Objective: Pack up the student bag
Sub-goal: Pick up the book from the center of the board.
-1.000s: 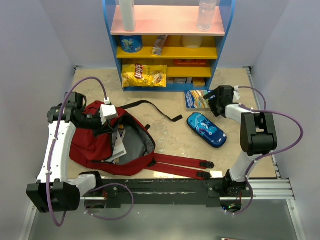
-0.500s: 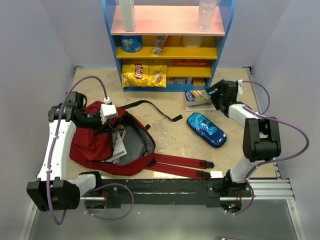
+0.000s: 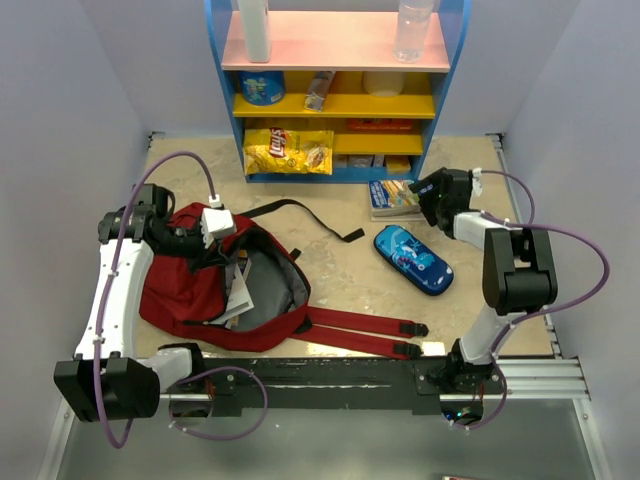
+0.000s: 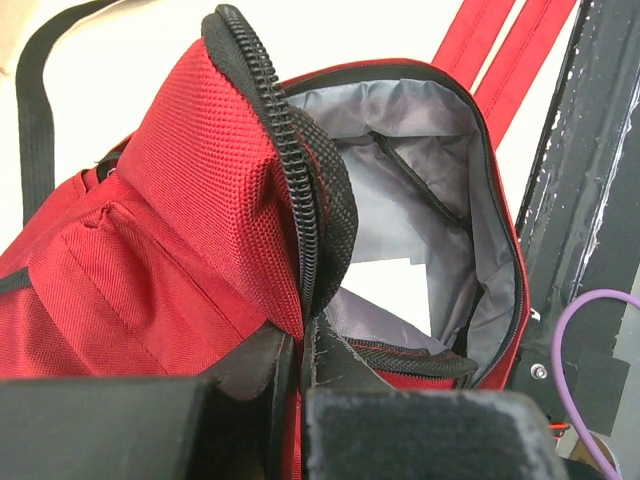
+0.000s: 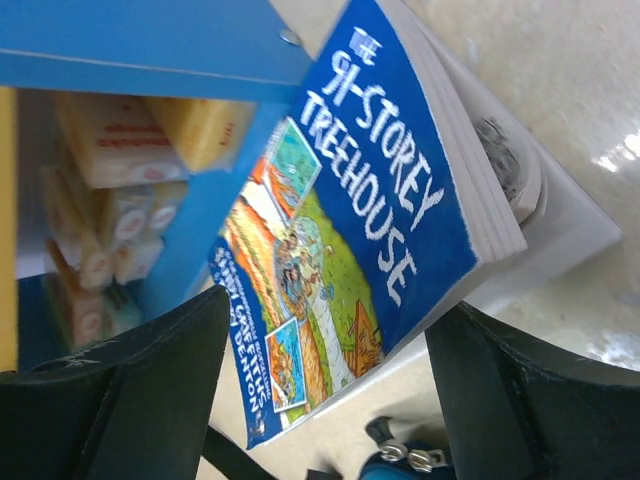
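Our left hand (image 4: 300, 385) is clenched on the zipper rim of the large soft dark-red fabric student bag (image 3: 185, 285), which lies open-mouthed by the bench's (image 3: 345, 280) left edge. Fabric buries the fingertips, and grey lining half hides a white sheet inside. Our right hand (image 5: 325, 395) stands released, fingers either side of a blue paperback book (image 5: 370, 230) near the far right corner, just beside the blue-framed shelf unit (image 3: 215, 100). What lies under the book we cannot tell. Bare bench separates bag and blue oblong pencil case (image 3: 413, 259).
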Robot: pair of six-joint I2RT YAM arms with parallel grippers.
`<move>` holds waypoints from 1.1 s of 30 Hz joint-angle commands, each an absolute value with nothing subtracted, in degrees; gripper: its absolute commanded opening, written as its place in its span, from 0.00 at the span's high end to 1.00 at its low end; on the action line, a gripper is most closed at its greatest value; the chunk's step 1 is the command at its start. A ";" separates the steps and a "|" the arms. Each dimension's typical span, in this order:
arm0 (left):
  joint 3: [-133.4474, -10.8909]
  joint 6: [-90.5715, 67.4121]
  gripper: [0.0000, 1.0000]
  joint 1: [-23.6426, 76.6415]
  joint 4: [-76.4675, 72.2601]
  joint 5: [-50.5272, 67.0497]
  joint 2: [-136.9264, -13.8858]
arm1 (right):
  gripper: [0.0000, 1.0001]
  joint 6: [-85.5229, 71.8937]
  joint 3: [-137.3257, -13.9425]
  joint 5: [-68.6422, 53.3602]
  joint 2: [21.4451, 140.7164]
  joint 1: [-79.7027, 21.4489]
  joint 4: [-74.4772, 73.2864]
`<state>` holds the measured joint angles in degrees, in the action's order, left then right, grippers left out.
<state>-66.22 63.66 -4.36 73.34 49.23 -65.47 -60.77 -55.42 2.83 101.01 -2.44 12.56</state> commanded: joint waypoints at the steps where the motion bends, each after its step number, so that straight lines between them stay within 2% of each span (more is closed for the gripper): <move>1: -65.66 64.78 1.00 -4.04 70.75 52.12 -65.13 | 0.22 -62.75 -54.58 2.28 100.55 -2.20 16.44; 3: -65.65 64.69 1.00 -4.04 70.66 52.38 -65.21 | 0.26 -63.19 -53.18 2.63 99.50 -2.20 16.61; 6: -65.39 64.69 1.00 -4.04 70.49 52.56 -65.30 | 0.39 -63.81 -52.21 2.64 99.14 -2.20 17.05; 7: -65.39 64.69 1.00 -4.04 70.49 52.56 -65.30 | 0.47 -64.16 -52.29 2.55 99.49 -2.20 16.96; 9: -65.39 64.69 1.00 -4.04 70.58 52.30 -65.22 | 0.55 -64.33 -52.56 2.20 99.75 -2.20 17.05; 10: -65.39 64.77 1.00 -4.13 70.58 52.21 -65.13 | 0.62 -64.16 -52.65 2.02 100.02 -2.11 17.05; 15: -65.30 64.95 1.00 -4.04 70.58 51.68 -64.69 | 0.78 -63.81 -52.91 1.15 99.76 -2.20 17.84; 19: -65.56 64.86 1.00 -3.96 70.31 51.85 -64.78 | 0.98 -63.46 -52.56 0.36 98.35 -2.20 19.42; 33: -68.47 62.84 1.00 -3.96 70.40 52.21 -64.16 | 1.00 -66.53 -54.05 -5.45 82.11 -5.88 22.41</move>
<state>-65.78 63.00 -4.36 72.49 49.25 -65.45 -63.94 -50.46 -1.54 88.44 -4.58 14.44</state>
